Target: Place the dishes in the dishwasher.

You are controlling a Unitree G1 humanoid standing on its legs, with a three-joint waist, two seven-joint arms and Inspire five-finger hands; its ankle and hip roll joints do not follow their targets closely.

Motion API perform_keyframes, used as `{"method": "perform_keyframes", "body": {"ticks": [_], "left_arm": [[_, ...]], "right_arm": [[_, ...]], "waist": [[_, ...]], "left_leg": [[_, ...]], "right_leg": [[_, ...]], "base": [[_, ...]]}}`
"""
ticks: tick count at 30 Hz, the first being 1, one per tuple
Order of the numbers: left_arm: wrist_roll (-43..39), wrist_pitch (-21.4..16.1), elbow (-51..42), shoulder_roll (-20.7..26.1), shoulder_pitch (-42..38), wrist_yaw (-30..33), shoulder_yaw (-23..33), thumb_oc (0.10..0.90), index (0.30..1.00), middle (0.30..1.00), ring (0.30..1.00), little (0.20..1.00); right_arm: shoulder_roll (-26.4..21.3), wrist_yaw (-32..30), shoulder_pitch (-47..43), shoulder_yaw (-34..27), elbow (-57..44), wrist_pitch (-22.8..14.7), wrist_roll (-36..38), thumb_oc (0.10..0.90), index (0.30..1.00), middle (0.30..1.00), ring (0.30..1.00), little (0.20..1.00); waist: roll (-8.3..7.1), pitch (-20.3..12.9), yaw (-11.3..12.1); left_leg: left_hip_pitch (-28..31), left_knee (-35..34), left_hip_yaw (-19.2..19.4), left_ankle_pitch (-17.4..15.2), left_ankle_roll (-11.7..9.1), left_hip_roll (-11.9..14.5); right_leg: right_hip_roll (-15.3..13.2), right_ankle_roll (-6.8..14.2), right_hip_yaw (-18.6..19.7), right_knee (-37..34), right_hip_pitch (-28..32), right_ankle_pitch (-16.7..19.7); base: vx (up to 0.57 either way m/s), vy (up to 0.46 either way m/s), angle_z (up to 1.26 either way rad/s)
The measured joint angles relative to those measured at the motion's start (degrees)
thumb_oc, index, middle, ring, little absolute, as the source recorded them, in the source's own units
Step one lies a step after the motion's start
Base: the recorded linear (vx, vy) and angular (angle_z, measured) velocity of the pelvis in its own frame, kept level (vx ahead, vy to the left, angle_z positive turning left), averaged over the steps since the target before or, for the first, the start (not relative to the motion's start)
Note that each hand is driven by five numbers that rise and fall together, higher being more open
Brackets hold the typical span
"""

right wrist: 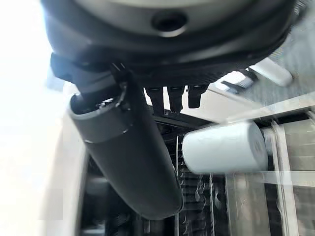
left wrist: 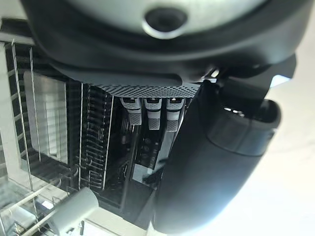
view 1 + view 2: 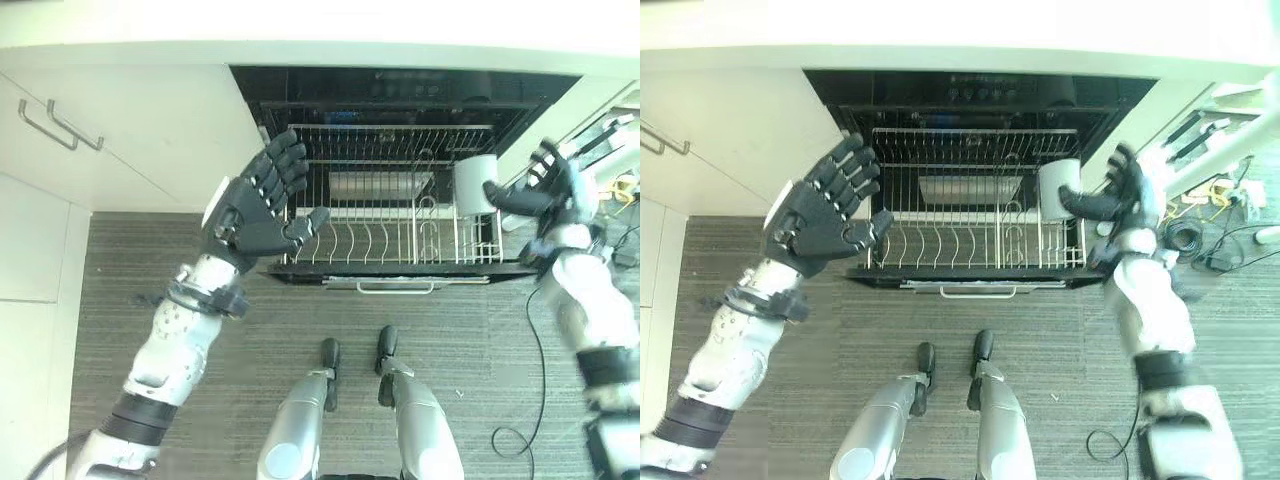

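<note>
Inside dishwasher (image 3: 300, 85), pulled-out rack (image 3: 380, 225) holds white cup (image 3: 476, 183); left robot hand (image 3: 255, 205), right robot hand (image 3: 540, 190) both spread.

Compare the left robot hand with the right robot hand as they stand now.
The left robot hand is raised at the left end of the dishwasher rack, fingers spread and straight, touching nothing. The right robot hand is at the rack's right end, open too, its thumb reaching toward the white cup lying on its side in the rack, without gripping it. Both are dark, open and empty.
</note>
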Motion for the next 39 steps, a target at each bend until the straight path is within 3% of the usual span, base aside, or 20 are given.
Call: {"method": "perform_keyframes", "body": {"ticks": [5, 9, 14, 15, 16, 17, 20, 23, 25, 28, 29, 30, 31, 32, 33, 34, 35, 37, 38, 39], "left_arm": [[3.55, -0.21, -4.22, -0.60, 1.38, 1.21, 5.28, 0.800, 0.900, 0.900, 0.900, 0.900], [4.29, -0.75, -4.73, -4.73, 7.69, 0.86, 7.52, 0.800, 0.900, 0.900, 0.900, 0.900], [4.02, -0.75, -5.02, -6.57, 13.22, -0.65, 10.40, 0.800, 0.900, 0.900, 0.900, 0.900], [3.51, -0.73, -4.79, -6.90, 13.01, -1.05, 10.47, 0.800, 0.900, 0.900, 0.900, 0.900], [3.18, -0.71, -4.20, -6.89, 11.68, -2.15, 9.36, 0.800, 0.900, 0.900, 0.900, 0.900], [2.96, -0.78, -4.26, -6.93, 11.48, -2.86, 8.83, 0.800, 0.900, 0.900, 0.900, 0.900], [2.92, -0.83, -4.32, -6.96, 13.16, -3.46, 7.23, 0.800, 0.900, 0.900, 0.900, 0.900], [2.83, -0.85, -4.24, -7.02, 13.76, -3.50, 7.40, 0.800, 0.900, 0.900, 0.900, 0.900], [2.84, -0.83, -4.17, -7.02, 12.45, -3.41, 7.34, 0.800, 0.900, 0.900, 0.900, 0.900], [2.81, -0.88, -3.53, -6.17, 11.21, -3.10, 7.23, 0.800, 0.900, 0.900, 0.900, 0.900], [2.47, -1.03, -2.52, -5.74, 10.34, -3.35, 7.09, 0.800, 0.900, 0.900, 0.900, 0.900], [1.11, -1.35, -0.13, -6.02, 10.01, -4.61, 7.16, 0.800, 0.900, 0.900, 0.900, 0.900], [0.55, -1.27, 2.08, -6.25, 10.26, -5.31, 7.13, 0.800, 0.900, 0.900, 0.900, 0.900], [0.11, -1.15, 2.69, -6.30, 12.78, -5.31, 8.85, 0.800, 0.900, 0.900, 0.900, 0.900], [-1.32, -1.00, 2.84, -4.60, 15.68, -5.46, 11.31, 0.800, 0.900, 0.900, 0.900, 0.900], [-1.46, -0.21, 3.91, -4.93, 15.82, -5.44, 11.77, 0.800, 0.900, 0.900, 0.900, 0.900], [-1.57, 1.06, 3.75, -5.13, 16.59, -5.41, 11.93, 0.800, 0.900, 0.900, 0.900, 0.900], [-1.53, 1.70, 2.83, -5.13, 16.82, -5.73, 11.87, 0.800, 0.900, 0.900, 0.900, 0.900], [-1.60, 1.73, 2.16, -4.30, 16.30, -6.45, 11.89, 0.800, 0.900, 0.900, 0.900, 0.900], [-1.51, 1.68, -0.11, -2.05, 16.89, -6.75, 11.91, 0.800, 0.900, 0.900, 0.900, 0.900]], "right_arm": [[2.44, 1.91, 2.92, -1.67, -2.99, -0.17, -3.23, 0.800, 0.900, 0.900, 0.900, 0.900], [2.82, 5.11, 7.65, -3.88, -6.39, -1.71, -6.87, 0.800, 0.900, 0.900, 0.900, 0.900], [2.56, 7.06, 11.40, -8.50, -9.76, -2.78, -7.42, 0.800, 0.900, 0.900, 0.900, 0.900], [2.06, 7.03, 11.68, -9.11, -9.81, -2.87, -7.66, 0.800, 0.900, 0.900, 0.900, 0.900], [1.60, 6.56, 13.00, -9.77, -9.90, -3.10, -8.75, 0.800, 0.900, 0.900, 0.900, 0.900], [1.30, 6.48, 13.16, -9.83, -9.89, -3.12, -9.02, 0.800, 0.900, 0.900, 0.900, 0.900], [-2.16, 8.20, 13.03, -9.96, -10.05, -3.70, -9.06, 0.800, 0.900, 0.900, 0.900, 0.900], [-3.09, 8.99, 13.11, -11.46, -10.16, -3.81, -9.09, 0.800, 0.900, 0.900, 0.900, 0.900], [-3.14, 8.68, 13.11, -12.81, -10.73, -2.73, -9.08, 0.800, 0.900, 0.900, 0.900, 0.900], [-1.97, 8.37, 13.21, -12.48, -11.38, -2.74, -9.09, 0.800, 0.900, 0.900, 0.900, 0.900], [-1.01, 8.40, 14.67, -12.27, -11.52, -3.10, -9.08, 0.800, 0.900, 0.900, 0.900, 0.900], [1.06, 8.46, 16.93, -11.95, -12.11, -4.54, -9.08, 0.800, 0.900, 0.900, 0.900, 0.900], [3.33, 8.48, 21.00, -11.95, -13.59, -4.84, -9.07, 0.800, 0.900, 0.900, 0.900, 0.900], [3.47, 8.57, 23.56, -9.92, -13.56, -4.83, -9.05, 0.800, 0.900, 0.900, 0.900, 0.900], [5.46, 8.86, 22.96, -8.29, -12.67, -5.07, -9.12, 0.800, 0.900, 0.900, 0.900, 0.900], [5.09, 8.95, 22.46, -7.81, -12.18, -5.07, -9.15, 0.800, 0.900, 0.900, 0.900, 0.900], [4.88, 9.16, 21.63, -7.63, -11.89, -4.84, -9.31, 0.800, 0.900, 0.900, 0.900, 0.900], [4.52, 8.98, 20.34, -7.69, -12.18, -4.87, -9.91, 0.800, 0.900, 0.900, 0.900, 0.900], [4.39, 8.93, 20.11, -7.79, -12.71, -5.15, -10.16, 0.800, 0.900, 0.900, 0.900, 0.900], [3.32, 8.98, 20.46, -8.14, -13.85, -5.75, -10.15, 0.800, 0.900, 0.900, 0.900, 0.900]], "waist": [[-0.36, -0.41, -1.31], [0.07, -8.96, -1.24], [2.31, -12.07, -1.06], [2.34, -12.09, -1.28], [1.62, -12.36, -1.80], [1.44, -12.45, -1.81], [1.65, -12.60, -2.41], [1.70, -14.13, -2.72], [0.10, -15.76, -2.88], [-0.91, -17.02, -3.05], [-1.33, -17.17, -3.37], [-0.68, -17.13, -2.23], [-0.36, -17.24, -2.29], [-0.69, -17.35, -1.81], [-2.07, -17.14, -0.15], [-1.65, -16.59, 0.27], [-0.71, -16.34, 0.39], [-0.07, -15.96, 0.33], [-1.56, -15.46, -0.68], [-2.04, -15.19, -0.93]], "left_leg": [[3.22, -0.47, 0.91, -0.59, -0.46, 0.64], [4.59, -1.63, 0.74, -1.33, -1.45, 1.40], [7.77, -3.39, 0.65, -1.61, -1.95, 1.43], [8.12, -3.86, 1.72, -2.52, -3.52, 1.81], [8.15, -0.91, 8.07, -3.86, -4.69, 5.40], [7.84, 0.63, 9.30, -3.95, -4.98, 8.13], [8.71, 0.38, -1.29, -4.24, -6.18, 11.87], [7.59, 2.35, -2.80, -4.39, -6.43, 14.55], [5.00, 6.40, -2.07, -6.06, -9.90, 11.87], [0.86, 13.88, 1.88, -10.28, -2.97, 5.11], [0.39, 16.30, 2.49, -11.38, -1.36, 2.57], [-0.10, 17.79, 2.33, -11.46, -0.54, 1.80], [0.81, 16.98, 2.61, -11.15, 0.54, 0.83], [1.70, 14.36, 4.34, -10.09, 1.77, -0.22], [1.33, 11.55, 7.50, -7.70, 4.47, -1.41], [1.63, 10.36, 9.26, -6.97, 5.46, -1.58], [2.02, 8.47, 9.41, -6.15, 6.65, -1.73], [3.36, 2.43, 9.54, -2.85, 5.69, -2.54], [2.24, 3.96, 8.67, -5.35, -0.91, -3.05], [0.86, 15.53, 2.20, -10.09, 3.57, -0.11]], "right_leg": [[0.49, -0.50, 0.71, 0.93, 2.22, -1.02], [1.41, -1.22, 0.50, 1.09, 2.81, -2.78], [1.48, -1.36, 0.62, 2.86, 4.46, -4.91], [0.42, -1.68, 0.02, 3.61, 5.25, -5.36], [-1.16, -2.10, -1.44, 3.84, 5.74, -5.76], [-1.64, -1.82, -1.61, 3.93, 5.88, -6.30], [-3.20, 0.64, 0.49, 5.40, 6.19, -7.29], [-5.05, 3.07, 3.97, 6.50, 3.66, -6.53], [-9.16, 4.19, 7.11, 5.36, 1.51, -3.91], [-15.26, -0.70, 8.74, -3.21, 4.22, -0.07], [-16.34, -3.38, 9.93, -2.82, 4.49, 5.03], [-18.09, 1.14, 9.78, -1.19, 3.32, 10.86], [-19.53, 2.55, 8.49, 1.68, 3.15, 10.14], [-19.43, 5.48, 7.52, 5.13, 1.25, 6.22], [-19.59, 6.22, 1.82, 3.16, 0.65, 14.32], [-19.91, 6.87, -3.93, 4.62, 0.40, 10.35], [-17.70, 7.72, -4.84, 5.38, 1.96, 6.12], [-12.53, 6.97, -4.41, 7.69, 3.50, 0.59], [-7.68, 4.43, -2.31, 8.03, 4.71, -3.84], [-6.02, 8.75, 1.83, 11.20, 5.11, -8.44]], "base": [[0.10, -0.043, -0.10], [0.12, -0.053, -0.03], [0.06, 0.020, 0.03], [0.04, 0.178, 0.44], [0.03, 0.288, 0.56], [0.03, 0.354, 0.57], [0.03, 0.418, -0.01], [0.02, 0.630, -0.44], [-0.02, 0.662, -0.34], [0.02, 0.690, -0.13], [0.01, 0.580, 0.01], [-0.04, 0.416, 0.14], [-0.07, 0.509, -0.08], [-0.08, 0.550, -0.50], [-0.08, 0.471, -0.92], [-0.04, 0.289, -0.85], [-0.03, 0.222, -0.50], [0.00, 0.164, -0.09], [0.02, 0.124, 0.23], [0.03, 0.077, 0.05]]}}
